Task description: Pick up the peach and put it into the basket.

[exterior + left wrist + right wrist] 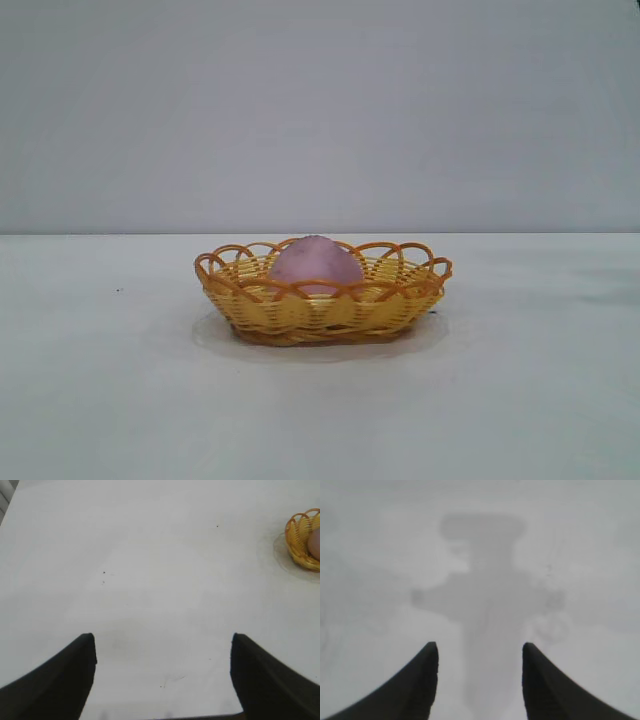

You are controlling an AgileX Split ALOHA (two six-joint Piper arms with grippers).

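I work in what looks like a bare test bench in a lab or studio, not a home or a kitchen. Under me lies a plain white table (120, 400), matte, marked only by a few tiny dark specks and faint scuffs. Behind it stands a blank pale grey wall (320, 100), with no shelves, windows or furniture. The lone prop on the table is a small yellow wicker basket (260, 312) with a pinkish peach (315, 265) lying inside it, set out like a staged sample. My own shadow (487, 605) falls on the white tabletop.
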